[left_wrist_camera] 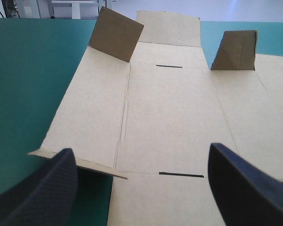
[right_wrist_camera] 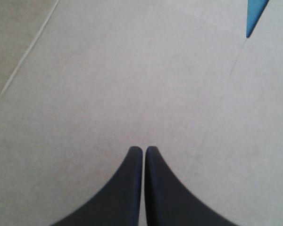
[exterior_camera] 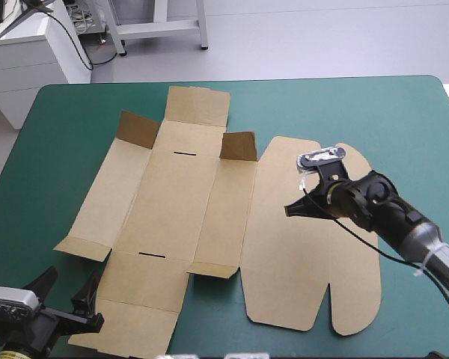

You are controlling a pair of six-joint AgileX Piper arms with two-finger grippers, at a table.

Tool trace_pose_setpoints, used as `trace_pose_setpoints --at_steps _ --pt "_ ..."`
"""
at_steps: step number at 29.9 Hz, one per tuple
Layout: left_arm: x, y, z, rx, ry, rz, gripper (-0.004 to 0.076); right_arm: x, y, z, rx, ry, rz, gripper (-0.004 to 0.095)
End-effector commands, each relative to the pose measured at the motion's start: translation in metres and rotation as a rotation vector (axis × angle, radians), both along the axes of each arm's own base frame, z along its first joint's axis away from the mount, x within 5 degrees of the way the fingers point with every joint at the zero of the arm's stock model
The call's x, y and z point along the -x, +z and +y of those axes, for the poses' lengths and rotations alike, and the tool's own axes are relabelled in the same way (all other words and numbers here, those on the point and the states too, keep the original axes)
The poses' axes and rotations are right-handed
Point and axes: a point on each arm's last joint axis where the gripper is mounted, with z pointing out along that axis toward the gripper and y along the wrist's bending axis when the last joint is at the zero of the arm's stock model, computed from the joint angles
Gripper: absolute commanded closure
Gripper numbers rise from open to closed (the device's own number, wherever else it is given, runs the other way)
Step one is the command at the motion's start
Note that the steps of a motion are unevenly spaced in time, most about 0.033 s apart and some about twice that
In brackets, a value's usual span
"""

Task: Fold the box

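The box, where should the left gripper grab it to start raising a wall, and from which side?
Probably the small flap at the box's near left corner, coming from the table's near edge. Most of the sheet lies flat, but this flap's edge lifts slightly, leaving room for a finger beneath. The open left gripper faces it.

The right gripper (right_wrist_camera: pixel 144 149) is seen with its black fingers closed into one pointed arch over the flat brown box (right_wrist_camera: pixel 132 70), which is crossed by a slanting crease (right_wrist_camera: pixel 30 47), and a sliver of teal-green cover (right_wrist_camera: pixel 254 14) is exposed ahead.
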Motion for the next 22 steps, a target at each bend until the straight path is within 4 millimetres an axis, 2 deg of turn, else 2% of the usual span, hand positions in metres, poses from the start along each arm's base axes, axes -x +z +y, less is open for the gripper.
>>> trace_pose_setpoints --at_steps 1,6,12,14,18,22 --pt "-0.006 0.032 0.001 -0.013 0.003 -0.091 0.0177 0.017 0.015 -0.010 -0.051 0.006 -0.128 0.0908" --pt "-0.031 0.071 0.001 -0.094 -0.015 -0.058 0.0177 0.048 0.004 -0.025 -0.074 0.013 -0.164 0.0908" --pt "-0.085 0.113 0.008 -0.225 0.016 0.085 0.0177 0.079 -0.005 -0.040 -0.107 0.003 -0.166 0.0908" --pt "-0.108 0.120 0.009 -0.245 0.005 0.178 0.0177 0.089 -0.005 -0.044 -0.137 -0.001 -0.185 0.0908" --pt "-0.159 0.117 0.011 -0.287 -0.017 0.397 0.0177 0.107 0.000 -0.052 -0.176 -0.005 -0.227 0.0909" --pt "-0.209 0.098 0.013 -0.290 -0.033 0.637 0.0177 0.124 0.004 -0.061 -0.181 0.000 -0.259 0.0908"
